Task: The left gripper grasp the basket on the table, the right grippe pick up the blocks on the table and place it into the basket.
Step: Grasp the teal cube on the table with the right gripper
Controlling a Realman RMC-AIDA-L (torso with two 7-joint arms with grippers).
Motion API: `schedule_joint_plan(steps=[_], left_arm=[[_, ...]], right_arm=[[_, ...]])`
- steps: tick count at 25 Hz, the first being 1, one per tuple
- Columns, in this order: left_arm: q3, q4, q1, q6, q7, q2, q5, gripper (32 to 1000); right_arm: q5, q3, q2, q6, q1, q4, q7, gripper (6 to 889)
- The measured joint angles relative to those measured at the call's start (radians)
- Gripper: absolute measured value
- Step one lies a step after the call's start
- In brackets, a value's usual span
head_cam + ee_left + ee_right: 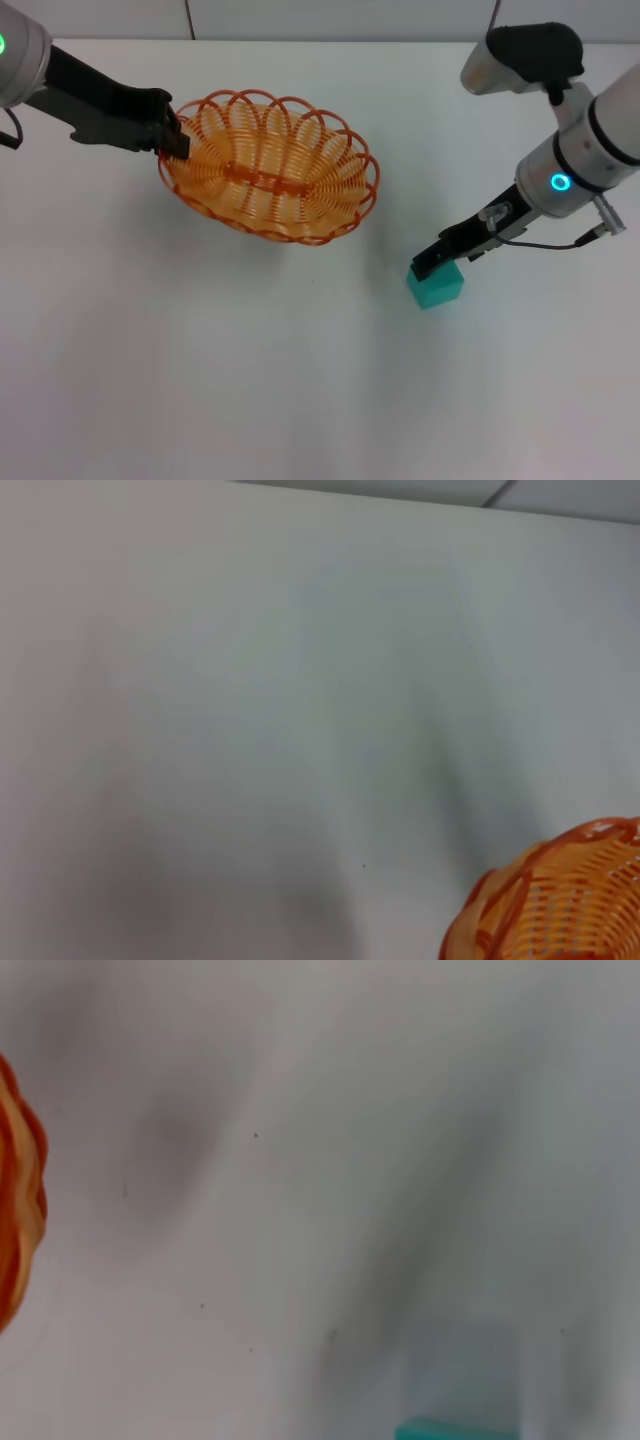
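Teal cube (436, 286) sat on the white table (200, 380), well apart from the orange wire basket (268, 165), off its right side. Right gripper (432, 262) was down at the cube's top-left edge, touching or just above; couldn't tell if its jaws were spread or pinching. Left gripper (176, 135) was clamped on the basket's left rim, basket looked tilted. Judged step: cube pickup. Next move needs a firm pinch, lift, then carry over the basket rim
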Motion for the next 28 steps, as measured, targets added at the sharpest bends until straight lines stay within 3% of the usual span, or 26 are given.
schedule_joint_plan(steps=[14,28], left_arm=[[-0.001,-0.006,-0.007,0.0,-0.002,-0.0008,-0.002,89],[0.0,-0.013,-0.007,0.008,0.0,-0.0007,-0.015,89]], right_arm=[[0.043,-0.014,0.007,-0.089,0.078,0.159,-0.044,887],[0.044,-0.041,0.012,-0.118,0.08,0.191,-0.046,886]])
